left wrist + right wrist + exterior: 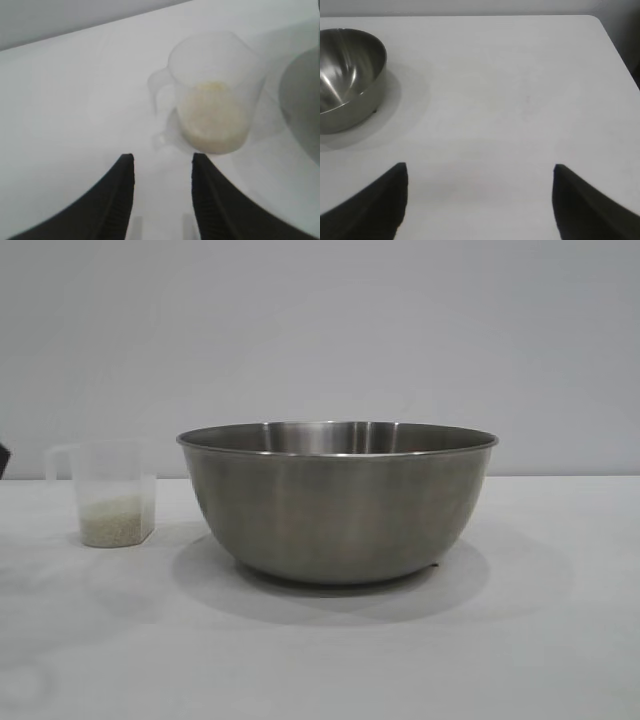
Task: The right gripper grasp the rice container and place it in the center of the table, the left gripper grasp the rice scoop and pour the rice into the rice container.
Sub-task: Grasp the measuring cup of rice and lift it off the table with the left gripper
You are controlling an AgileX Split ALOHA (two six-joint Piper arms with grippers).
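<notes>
The rice container (338, 502), a large steel bowl, stands upright in the middle of the white table (320, 660). The rice scoop (105, 492), a clear plastic cup with a loop handle, stands to its left with rice (115, 520) in its bottom. In the left wrist view my left gripper (162, 160) is open, a short way from the scoop (215, 90) and its rice (212, 120), with its handle (159, 97) turned to the left. My right gripper (480, 167) is wide open and empty over bare table, well away from the bowl (347, 75).
A plain grey wall (320, 330) stands behind the table. The table's far edge and rounded corner (592, 20) show in the right wrist view. A dark bit of the left arm (3, 458) shows at the exterior view's left edge.
</notes>
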